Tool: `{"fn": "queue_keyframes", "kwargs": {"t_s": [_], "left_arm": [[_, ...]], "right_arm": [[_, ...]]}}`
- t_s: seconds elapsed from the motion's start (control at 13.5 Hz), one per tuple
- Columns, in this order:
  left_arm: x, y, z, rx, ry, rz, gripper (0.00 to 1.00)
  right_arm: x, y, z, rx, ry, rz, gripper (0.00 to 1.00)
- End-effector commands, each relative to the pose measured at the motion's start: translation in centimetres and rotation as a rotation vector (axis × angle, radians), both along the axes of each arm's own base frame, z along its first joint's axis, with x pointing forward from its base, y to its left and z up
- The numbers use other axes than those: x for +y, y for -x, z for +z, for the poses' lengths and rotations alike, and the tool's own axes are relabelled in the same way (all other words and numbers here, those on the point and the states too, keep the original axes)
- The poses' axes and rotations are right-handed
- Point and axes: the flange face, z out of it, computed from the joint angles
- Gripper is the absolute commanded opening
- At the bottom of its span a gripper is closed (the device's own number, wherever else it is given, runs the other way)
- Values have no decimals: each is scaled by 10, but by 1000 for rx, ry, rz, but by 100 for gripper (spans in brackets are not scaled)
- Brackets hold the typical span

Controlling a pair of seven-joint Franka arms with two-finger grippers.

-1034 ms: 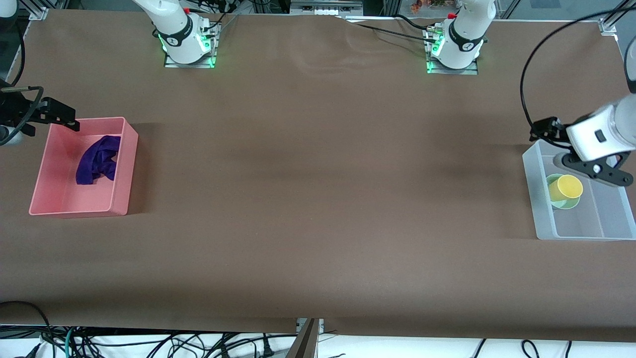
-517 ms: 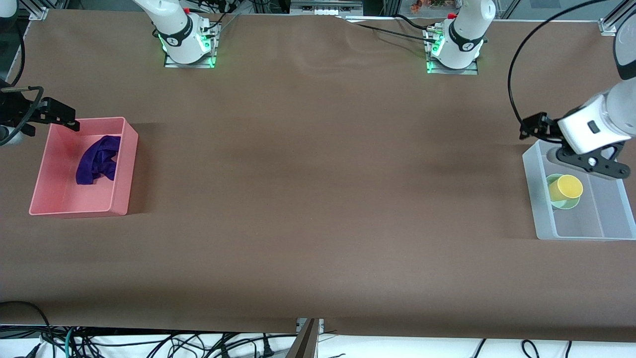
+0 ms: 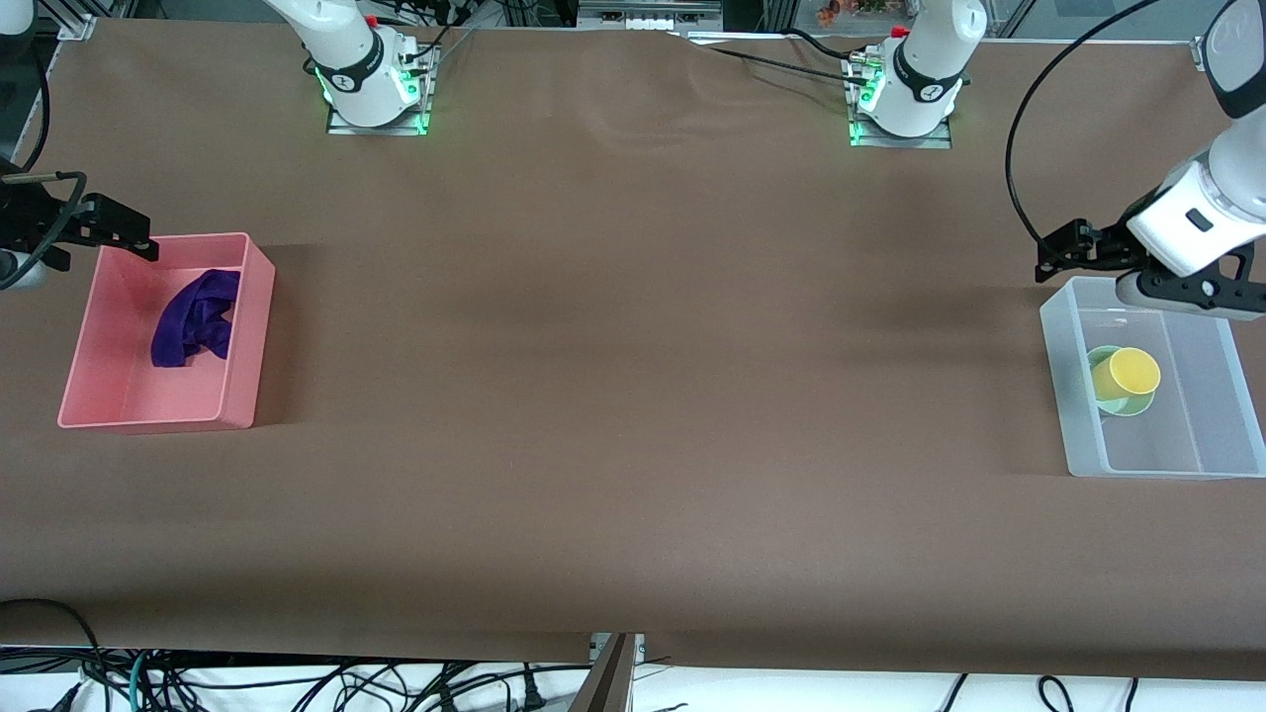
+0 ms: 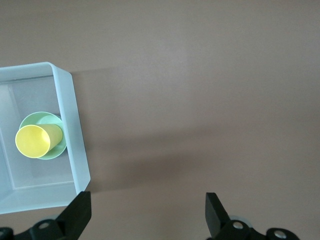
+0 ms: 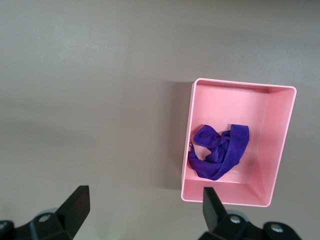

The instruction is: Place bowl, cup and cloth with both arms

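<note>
**Everything binned, both sets of fingers empty**

My left fingers [image 3: 1073,252] hang spread wide with nothing between them, over the bare brown surface [image 3: 633,396] just off the clear bin [image 3: 1056,396], at the corner farthest from the front camera. In my left wrist view the two tips stand well apart with only brown showing between. The cup [image 3: 1128,374] stands upright in the bowl [image 3: 1123,402], its mouth facing up toward the front camera, and both sit inside the clear bin at the left arm's end of the surface.

My right fingers [image 3: 124,229] are likewise wide open and empty, over the surface beside the pink bin's [image 3: 242,336] corner that lies away from the front camera. The cloth [image 3: 193,318] lies rumpled inside that bin, at the right arm's end, its long axis running roughly along the bin's length.

I judge the placing done. If anything needed fixing, the cup and bowl lie nearer my left arm, the cloth nearer my right; each pair of fingers stands just off its own bin's edge, not above the contents.
</note>
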Motion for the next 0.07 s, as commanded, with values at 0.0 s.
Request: {"fn": "queue_keyframes", "kwargs": {"t_s": [0.0], "left_arm": [[-4,5,1,-15,4,13,100]], "right_arm": [[-2,1,4,1,-6,-12,100]]}}
